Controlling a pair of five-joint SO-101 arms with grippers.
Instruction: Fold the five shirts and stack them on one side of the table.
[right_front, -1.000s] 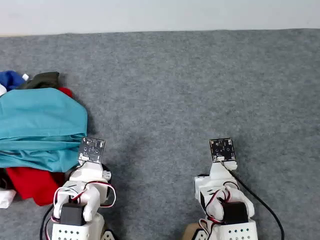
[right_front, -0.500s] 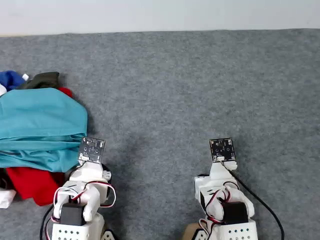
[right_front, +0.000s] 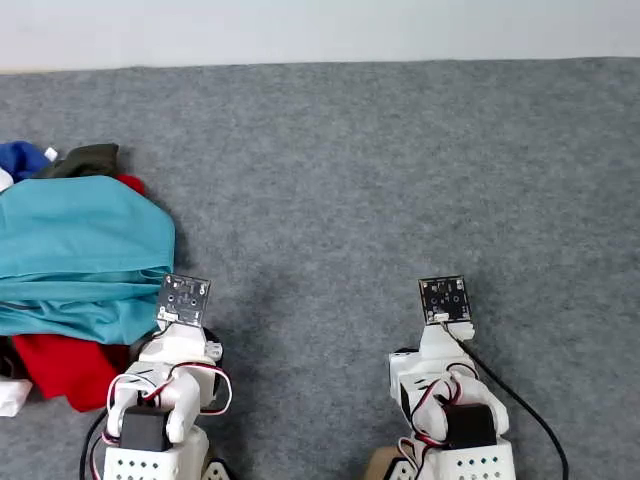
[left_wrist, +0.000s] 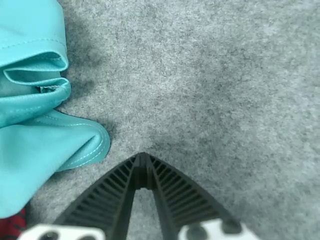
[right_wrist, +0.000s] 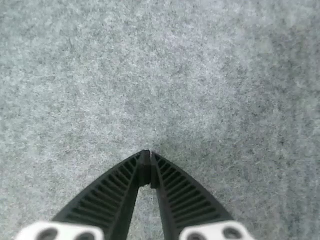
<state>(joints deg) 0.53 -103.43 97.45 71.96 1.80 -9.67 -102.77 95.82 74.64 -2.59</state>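
Note:
A heap of shirts lies at the table's left edge: a teal shirt (right_front: 80, 255) on top, a red one (right_front: 65, 365) under its near side, a dark green one (right_front: 85, 160) and a blue one (right_front: 20, 158) at the far side. The teal shirt's (left_wrist: 30, 115) folded hem lies just beside my left gripper (left_wrist: 143, 159), which is shut with nothing in it over bare felt. My right gripper (right_wrist: 147, 156) is shut too, over bare felt. Both arms are tucked back at the near edge, the left arm (right_front: 170, 370) next to the heap and the right arm (right_front: 445, 370) apart from it.
Grey felt (right_front: 400, 180) covers the whole table, with wide free room in the middle and on the right. A white scrap of cloth (right_front: 10, 395) pokes out at the heap's near left corner. A black cable (right_front: 520, 405) trails from the right arm.

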